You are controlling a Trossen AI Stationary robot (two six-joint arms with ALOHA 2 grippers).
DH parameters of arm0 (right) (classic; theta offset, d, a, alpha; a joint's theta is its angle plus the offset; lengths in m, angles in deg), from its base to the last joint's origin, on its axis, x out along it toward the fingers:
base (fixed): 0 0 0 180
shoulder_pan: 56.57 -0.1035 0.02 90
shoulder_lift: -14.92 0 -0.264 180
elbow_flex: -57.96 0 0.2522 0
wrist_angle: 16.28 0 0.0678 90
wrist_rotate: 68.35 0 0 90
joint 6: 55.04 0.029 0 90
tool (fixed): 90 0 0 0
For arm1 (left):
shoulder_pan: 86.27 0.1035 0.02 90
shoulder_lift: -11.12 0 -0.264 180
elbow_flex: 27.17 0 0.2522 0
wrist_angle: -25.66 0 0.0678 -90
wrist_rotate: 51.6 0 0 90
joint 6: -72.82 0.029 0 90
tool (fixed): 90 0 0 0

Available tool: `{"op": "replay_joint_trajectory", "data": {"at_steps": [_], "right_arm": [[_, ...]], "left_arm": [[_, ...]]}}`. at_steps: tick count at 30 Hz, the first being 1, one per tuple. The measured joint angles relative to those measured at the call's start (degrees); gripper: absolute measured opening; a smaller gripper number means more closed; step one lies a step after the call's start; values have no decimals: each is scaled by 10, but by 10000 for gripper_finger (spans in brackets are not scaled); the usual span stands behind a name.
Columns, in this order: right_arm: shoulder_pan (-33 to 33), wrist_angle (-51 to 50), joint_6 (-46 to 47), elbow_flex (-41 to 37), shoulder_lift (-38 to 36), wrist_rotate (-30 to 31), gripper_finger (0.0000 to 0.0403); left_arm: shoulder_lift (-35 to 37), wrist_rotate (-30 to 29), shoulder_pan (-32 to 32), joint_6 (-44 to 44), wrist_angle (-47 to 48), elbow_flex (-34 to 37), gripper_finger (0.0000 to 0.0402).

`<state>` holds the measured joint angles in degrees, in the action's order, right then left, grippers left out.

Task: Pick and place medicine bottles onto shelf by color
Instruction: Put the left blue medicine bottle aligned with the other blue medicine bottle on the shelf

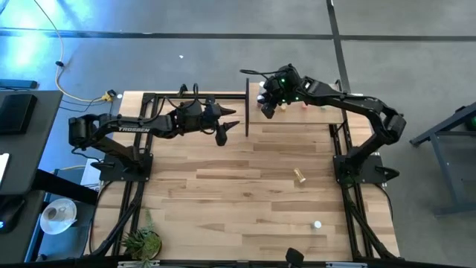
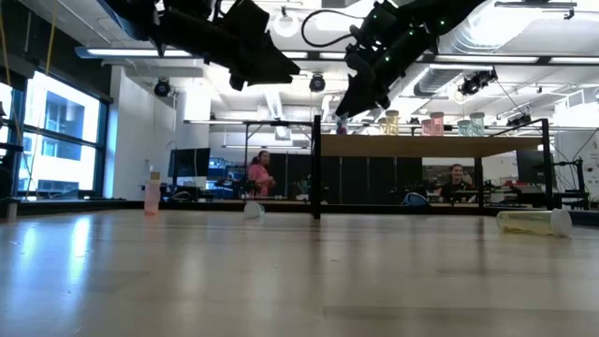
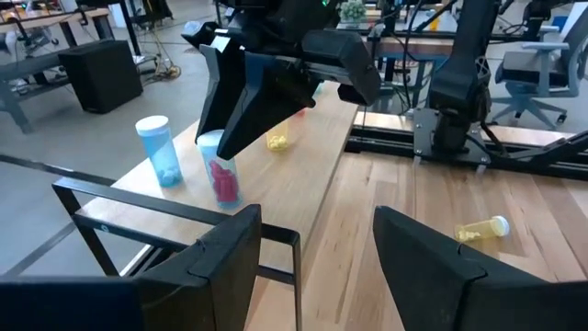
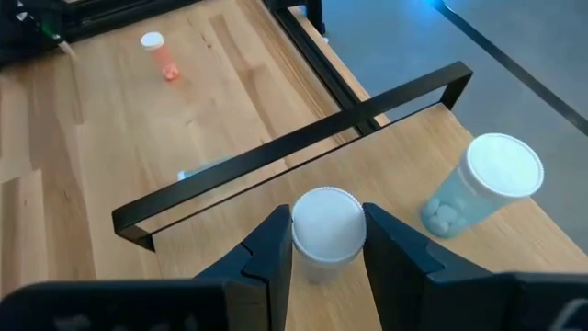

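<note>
**Red bottle gripped on the shelf**

Nearest the low camera, a yellow bottle (image 1: pixel 300 176) lies on its side on the bench (image 1: pixel 223 186). Farther back, the left gripper (image 3: pixel 312 253) hangs above the bench beside the shelf (image 4: pixel 404 184), jaws spread and empty. At the shelf, the right gripper (image 4: pixel 326 241) pinches a white-capped red bottle (image 3: pixel 223 179), with a blue bottle (image 4: pixel 482 188) standing just beside it.

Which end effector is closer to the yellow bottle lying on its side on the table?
Right. The right end effector is over the shelf, straight beyond the yellow bottle; the left end effector hovers farther off, mid-table.
</note>
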<state>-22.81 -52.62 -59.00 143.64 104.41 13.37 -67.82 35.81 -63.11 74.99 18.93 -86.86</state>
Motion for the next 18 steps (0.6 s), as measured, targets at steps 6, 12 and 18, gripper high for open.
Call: {"op": "replay_joint_trajectory", "data": {"at_steps": [6, 12, 18], "right_arm": [[-1, -10, 1, 0, 0, 8, 99], [-1, -34, 5, -1, -17, 22, 99], [-1, -37, 6, -2, -18, 18, 99]], "left_arm": [[0, 0, 0, 0, 0, 0, 200], [0, 0, 0, 0, 0, 0, 200], [0, 0, 0, 5, 0, 0, 200]]}}
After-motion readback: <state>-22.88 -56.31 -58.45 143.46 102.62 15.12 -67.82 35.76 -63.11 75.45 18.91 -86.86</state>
